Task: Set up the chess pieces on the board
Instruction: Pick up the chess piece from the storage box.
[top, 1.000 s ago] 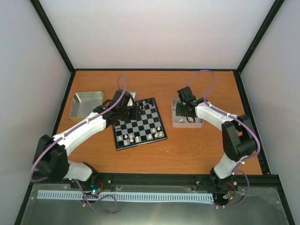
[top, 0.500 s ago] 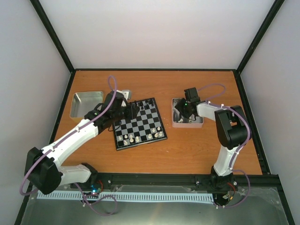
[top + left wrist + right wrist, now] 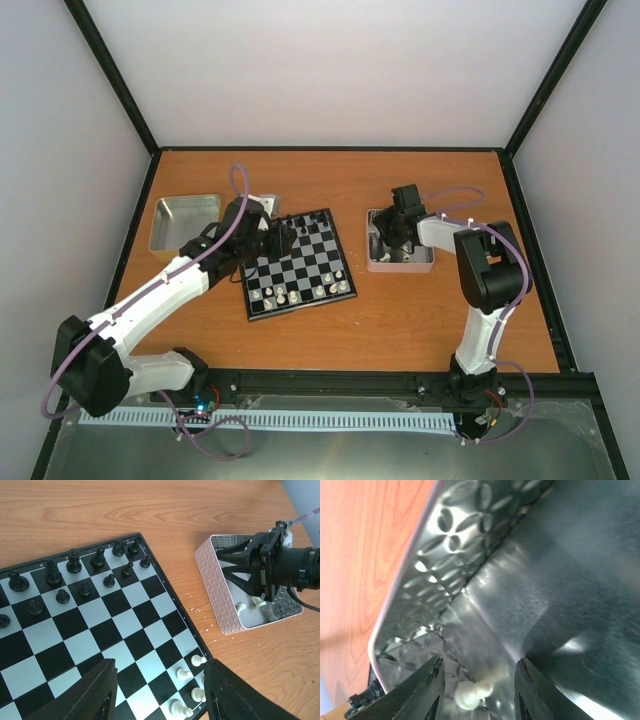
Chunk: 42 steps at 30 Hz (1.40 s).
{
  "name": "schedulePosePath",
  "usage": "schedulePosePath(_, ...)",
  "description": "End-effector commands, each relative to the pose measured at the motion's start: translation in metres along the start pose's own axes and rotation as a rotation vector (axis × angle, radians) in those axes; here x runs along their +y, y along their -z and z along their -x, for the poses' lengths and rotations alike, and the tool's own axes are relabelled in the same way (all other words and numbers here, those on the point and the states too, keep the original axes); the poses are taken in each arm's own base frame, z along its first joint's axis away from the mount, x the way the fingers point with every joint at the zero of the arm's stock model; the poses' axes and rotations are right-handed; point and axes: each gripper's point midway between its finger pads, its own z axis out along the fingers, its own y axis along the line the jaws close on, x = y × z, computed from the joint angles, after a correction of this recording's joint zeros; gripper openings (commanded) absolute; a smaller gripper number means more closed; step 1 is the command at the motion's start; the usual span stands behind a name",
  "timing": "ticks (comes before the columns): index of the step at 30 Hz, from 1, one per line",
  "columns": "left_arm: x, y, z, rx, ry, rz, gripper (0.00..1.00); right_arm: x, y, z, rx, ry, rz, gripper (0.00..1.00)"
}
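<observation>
Trouble looks likeliest inside the square silver metal tray [image 3: 372, 264] at 3 o'clock of the board in the top view. The right tool [image 3: 479, 672] is down at the tray floor with its jaws apart, straddling one tiny cream-white chess piece [image 3: 470, 696] that lies on its side. Nothing is gripped yet. The piece sits close to the embossed tray wall, so a finger could catch that wall as the jaws close. A rounded figure this small could, I judge, roll or squirt out sideways instead of seating between the pads. Gripped off-centre, it may tilt and refuse to stand on its square.

Over to the small black-and-silver chequered chessboard [image 3: 100, 630]. The left tool [image 3: 161, 675] hovers above it, open and empty, with a cluster of cream-white pieces [image 3: 199, 694] standing well away from its jaws near the board's corner. A low sweep there could topple them. The tiny black chess figures [image 3: 75, 565] stand in two rows toward 11 o'clock in the left wrist view, well apart from the fingers.

Containers now. The left wrist view shows a few more cream-white figures [image 3: 241, 607] lying loose in that same tray beside the right tool. A second silver tray [image 3: 185, 222], at 10 o'clock of the board, shows nothing inside from above. Everything rests on the orange wooden counter [image 3: 400, 320].
</observation>
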Motion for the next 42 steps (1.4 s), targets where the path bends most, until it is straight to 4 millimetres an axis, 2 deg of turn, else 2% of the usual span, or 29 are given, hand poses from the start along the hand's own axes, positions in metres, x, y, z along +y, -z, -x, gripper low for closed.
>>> schedulePosePath(1,-0.001,0.005,0.01,-0.042,0.006,-0.006,0.48,-0.017,-0.017,-0.005,0.034,-0.065,-0.07,0.41)
schedulePosePath(8,0.003,0.006,0.009,-0.045,0.004,0.011,0.48,-0.021,-0.019,-0.009,0.043,-0.077,-0.095,0.38)
schedulePosePath(20,0.005,0.008,0.007,-0.049,0.006,0.012,0.48,-0.024,-0.002,-0.019,0.024,-0.084,-0.141,0.37)
schedulePosePath(23,0.005,0.009,0.006,-0.051,0.007,0.011,0.48,-0.024,-0.008,-0.017,0.015,-0.093,-0.148,0.37)
schedulePosePath(28,0.008,0.011,0.006,-0.056,0.007,0.021,0.48,-0.028,-0.023,-0.024,0.059,-0.131,-0.163,0.34)
schedulePosePath(33,0.009,0.013,0.005,-0.062,0.007,0.025,0.49,-0.031,-0.026,-0.023,0.049,-0.158,-0.174,0.31)
schedulePosePath(42,0.009,0.014,0.007,-0.067,0.003,0.028,0.49,-0.028,-0.021,-0.012,-0.013,-0.137,-0.17,0.07)
